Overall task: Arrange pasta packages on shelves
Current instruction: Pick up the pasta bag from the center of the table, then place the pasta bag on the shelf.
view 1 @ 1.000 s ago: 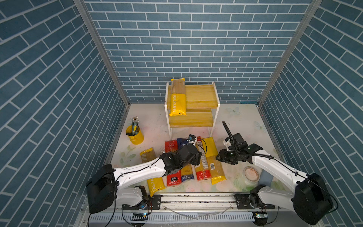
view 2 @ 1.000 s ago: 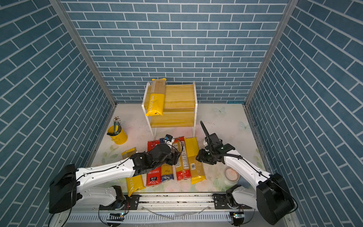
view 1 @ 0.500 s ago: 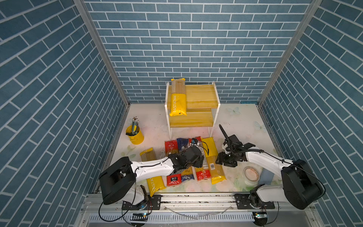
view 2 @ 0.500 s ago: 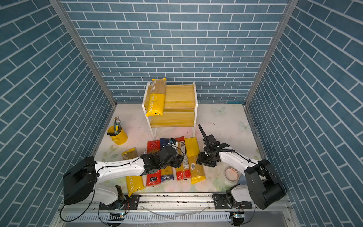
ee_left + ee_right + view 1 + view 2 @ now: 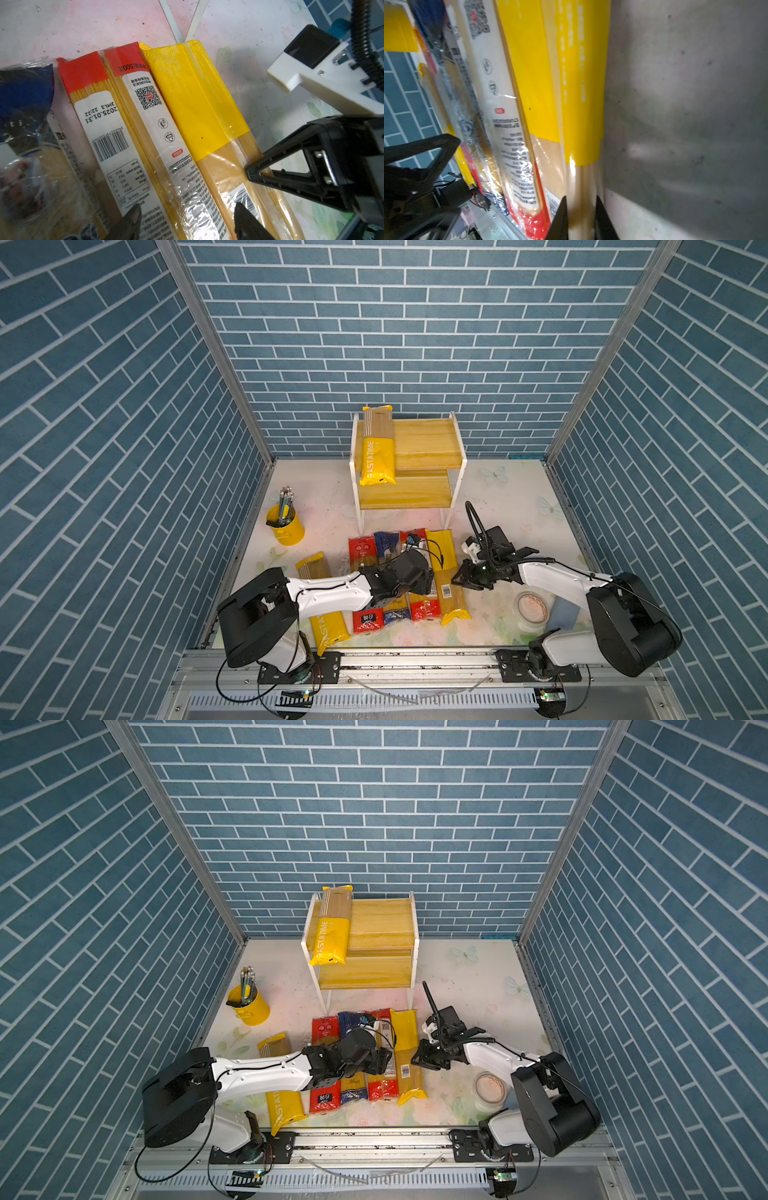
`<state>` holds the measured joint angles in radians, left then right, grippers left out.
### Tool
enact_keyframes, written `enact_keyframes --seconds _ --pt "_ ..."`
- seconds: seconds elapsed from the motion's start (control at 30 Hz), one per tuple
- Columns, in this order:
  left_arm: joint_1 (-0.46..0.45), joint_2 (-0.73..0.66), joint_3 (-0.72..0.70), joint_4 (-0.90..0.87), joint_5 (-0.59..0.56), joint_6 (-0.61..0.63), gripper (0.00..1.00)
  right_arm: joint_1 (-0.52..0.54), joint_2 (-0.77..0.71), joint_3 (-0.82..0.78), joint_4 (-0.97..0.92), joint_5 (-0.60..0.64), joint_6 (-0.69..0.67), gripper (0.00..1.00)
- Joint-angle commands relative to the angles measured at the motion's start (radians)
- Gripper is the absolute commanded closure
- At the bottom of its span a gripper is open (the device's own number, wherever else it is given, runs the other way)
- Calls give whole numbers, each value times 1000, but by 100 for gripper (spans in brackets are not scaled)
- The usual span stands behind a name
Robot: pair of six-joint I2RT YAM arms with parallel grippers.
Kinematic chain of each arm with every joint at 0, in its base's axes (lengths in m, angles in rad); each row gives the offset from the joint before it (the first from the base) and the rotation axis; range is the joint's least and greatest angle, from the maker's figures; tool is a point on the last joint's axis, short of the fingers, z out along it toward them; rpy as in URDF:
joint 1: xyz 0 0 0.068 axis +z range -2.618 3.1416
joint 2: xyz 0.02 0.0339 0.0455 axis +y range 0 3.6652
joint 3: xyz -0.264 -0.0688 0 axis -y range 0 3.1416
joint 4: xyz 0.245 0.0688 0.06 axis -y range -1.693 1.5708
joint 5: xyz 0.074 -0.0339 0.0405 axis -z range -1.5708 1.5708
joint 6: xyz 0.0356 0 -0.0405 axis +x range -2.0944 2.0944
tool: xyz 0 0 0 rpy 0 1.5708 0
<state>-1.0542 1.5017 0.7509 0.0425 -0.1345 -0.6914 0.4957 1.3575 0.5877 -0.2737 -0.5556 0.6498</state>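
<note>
Item: yellow-and-tan pasta bag (image 5: 444, 549). Lies flat on the surface (image 5: 498, 497), rightmost in the row, before the shelves (image 5: 419, 439). Right hand (image 5: 580, 209) pinches its outer edge. Left hand (image 5: 187, 209) is spread above the neighbouring red-ended bag (image 5: 116, 116).

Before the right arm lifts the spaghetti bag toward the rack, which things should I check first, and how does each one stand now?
1. Right tool gripping the yellow-and-tan bag: its fingers pinch the bag's long edge. Ok.
2. Left tool clear of that bag: open, with one fingertip over it; contact is unclear. Cannot tell.
3. Red-ended bag free of the grip: it lies beside, not between the fingers. Ok.
4. Room on the shelves: upper one free beside the PASTATIME bag, lower one bare. Ok.
5. That shelved bag stable: it overhangs the front edge. Cannot tell.
</note>
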Motion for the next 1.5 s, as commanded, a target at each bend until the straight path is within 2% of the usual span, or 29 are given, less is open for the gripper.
enact_keyframes --seconds 0.0,0.13,0.23,0.37,0.43,0.5,0.63,0.83,0.97,1.17,1.33,1.47 --pt "-6 -30 -7 0 -13 13 28 -9 -57 -20 67 -116 111 89" --pt "-5 -81 9 -38 -30 58 28 -9 -126 -14 87 -157 218 96" --pt "-6 -127 17 -64 -19 93 28 -10 -193 24 -1 -136 236 98" --pt "-4 -159 27 -148 -80 101 22 -8 -255 75 -127 -83 235 99" --pt "-1 -161 43 -175 -46 101 20 -2 -268 100 -162 -70 229 99" --pt "10 -157 54 -166 34 71 19 19 -267 144 -223 -40 193 100" --pt "78 -197 35 -149 153 -23 19 132 -254 263 -382 112 65 100" --pt "93 -294 -15 -131 139 -113 19 301 -266 359 -462 338 -110 100" --pt "106 -339 -32 -107 144 -166 18 359 -294 376 -416 447 -196 100" --pt "202 -398 -82 -16 263 -273 16 407 -240 416 -350 604 -319 100" --pt "227 -342 -75 106 347 -322 13 499 -187 458 -327 790 -428 100" --pt "227 -283 -56 191 365 -358 4 568 -156 457 -283 929 -488 100"
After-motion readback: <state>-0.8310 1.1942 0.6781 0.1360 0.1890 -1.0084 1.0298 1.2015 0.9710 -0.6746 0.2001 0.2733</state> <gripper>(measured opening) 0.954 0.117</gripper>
